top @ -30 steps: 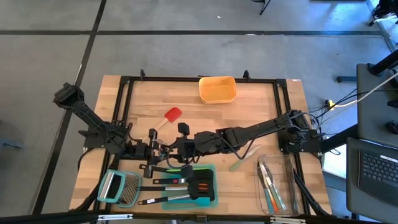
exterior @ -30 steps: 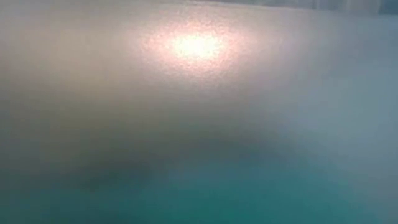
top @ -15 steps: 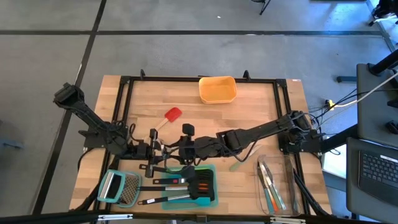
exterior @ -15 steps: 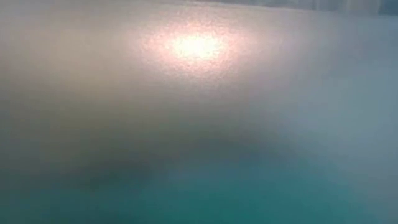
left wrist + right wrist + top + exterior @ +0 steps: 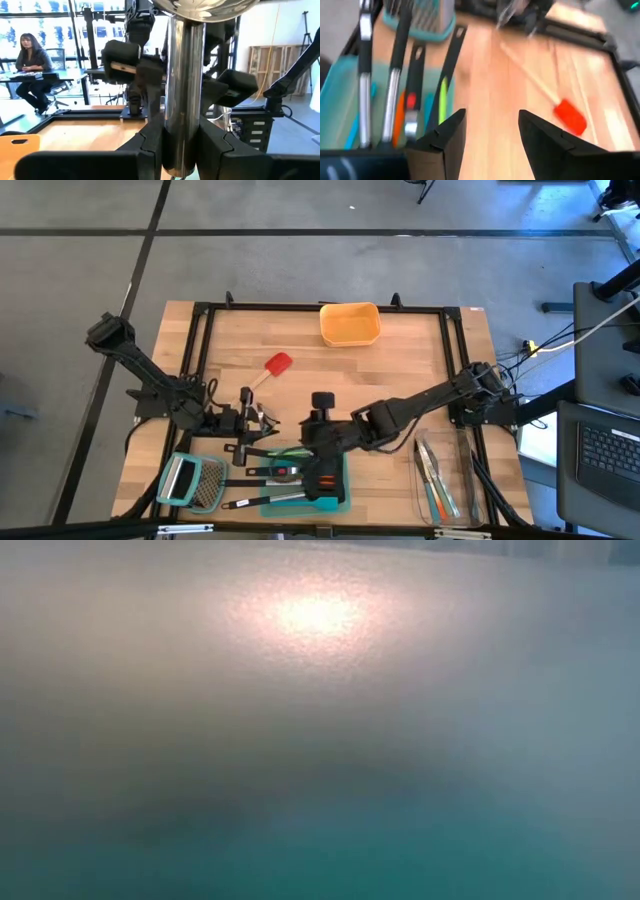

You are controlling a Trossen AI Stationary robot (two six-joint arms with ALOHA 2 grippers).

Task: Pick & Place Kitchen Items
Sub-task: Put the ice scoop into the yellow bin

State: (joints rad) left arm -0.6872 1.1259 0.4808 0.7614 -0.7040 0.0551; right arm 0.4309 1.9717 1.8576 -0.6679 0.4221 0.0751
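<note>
My left gripper (image 5: 255, 420) is left of the table's middle, shut on a silver utensil with a round shiny handle (image 5: 182, 100). My right gripper (image 5: 303, 450) is open and empty. It hovers at the far edge of the teal tray (image 5: 343, 498) and points toward the table's left; its fingers show apart in the right wrist view (image 5: 487, 140). Several black-, silver- and orange-handled utensils (image 5: 285, 475) lie in the tray, their handles sticking out to the left. A red spatula (image 5: 277, 365) lies flat on the wood beyond both grippers. My left gripper pinches the silver utensil's handle (image 5: 182, 135) between its two fingers. The handle runs across the fingers, and its bowl end (image 5: 200, 6) shows at the edge of the wrist view. The utensil is held clear of the table.
A metal grater (image 5: 195, 480) with a light-blue handle lies near the front left. An orange container (image 5: 350, 323) stands at the far edge. A clear container (image 5: 445, 475) with utensils stands front right. A black frame (image 5: 200, 308) rims the table. A person (image 5: 32, 62) sits in the room behind.
My right gripper has drawn back from close beside my left gripper, going toward the table's right and near edges, and now stands over the teal tray. My left gripper has kept its place.
</note>
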